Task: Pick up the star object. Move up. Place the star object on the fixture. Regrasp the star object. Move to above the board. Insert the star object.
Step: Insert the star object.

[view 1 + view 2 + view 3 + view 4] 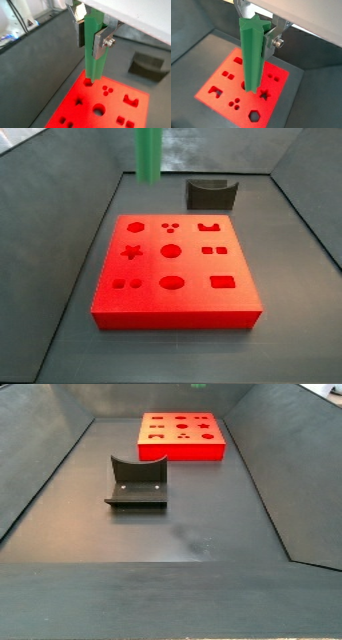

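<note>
The gripper (90, 42) is shut on the star object (93, 55), a long green prism held upright with its lower end pointing down. The gripper also shows in a wrist view (256, 42), where the star object (252, 55) shows its star-shaped upper end. The prism hangs well above the red board (110, 107), (218, 82) without touching it. In a side view only the prism's lower part (150, 153) shows, above the board (174, 288); the gripper is out of frame there. The board's star hole (131, 252), (264, 93) is empty. The fixture (210, 194), (136, 482) stands empty.
The board (183, 446) lies on the dark floor of a bin with sloped grey walls (54, 248). The fixture (147, 66) stands on the floor apart from the board. Other shaped holes in the board are all empty.
</note>
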You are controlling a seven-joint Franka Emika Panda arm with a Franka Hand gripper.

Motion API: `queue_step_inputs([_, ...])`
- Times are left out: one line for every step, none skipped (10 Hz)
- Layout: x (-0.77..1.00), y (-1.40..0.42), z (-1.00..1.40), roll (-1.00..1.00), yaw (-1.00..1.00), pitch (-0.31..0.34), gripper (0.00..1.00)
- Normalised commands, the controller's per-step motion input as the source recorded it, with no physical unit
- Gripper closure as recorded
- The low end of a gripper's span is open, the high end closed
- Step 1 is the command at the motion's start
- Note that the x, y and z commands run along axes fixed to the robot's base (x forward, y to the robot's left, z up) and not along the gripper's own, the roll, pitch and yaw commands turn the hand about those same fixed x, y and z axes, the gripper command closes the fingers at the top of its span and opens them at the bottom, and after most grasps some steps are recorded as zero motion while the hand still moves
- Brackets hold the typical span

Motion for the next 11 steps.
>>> queue_step_inputs([-0.27,-0.32,-0.40,-0.34,-0.50,-0.164,1.00])
queue_step_inputs([-0.24,-0.37,-0.27,-0.37,-0.45,-0.194,1.00])
queue_step_inputs([0.00,-0.16,-0.34,-0.36,-0.25,-0.203,1.00])
queue_step_inputs([0.07,0.00,-0.17,-0.15,-0.05,-0.051,1.00])
queue_step_inputs([0.00,0.01,-0.01,0.00,0.00,0.000,1.00])
queue_step_inputs([-0.11,0.00,-0.37,0.01,0.00,0.000,1.00])
queue_step_inputs([-0.18,0.00,-0.56,0.00,0.00,-0.087,1.00])
queue_step_inputs([-0.07,0.00,-0.42,0.00,0.00,-0.067,1.00])
queue_step_inputs([0.00,0.00,-0.25,0.00,0.00,-0.019,1.00])
queue_step_inputs([0.00,0.00,-0.18,0.00,0.00,0.000,1.00])
queue_step_inputs([0.00,0.00,-0.21,0.00,0.00,0.000,1.00])
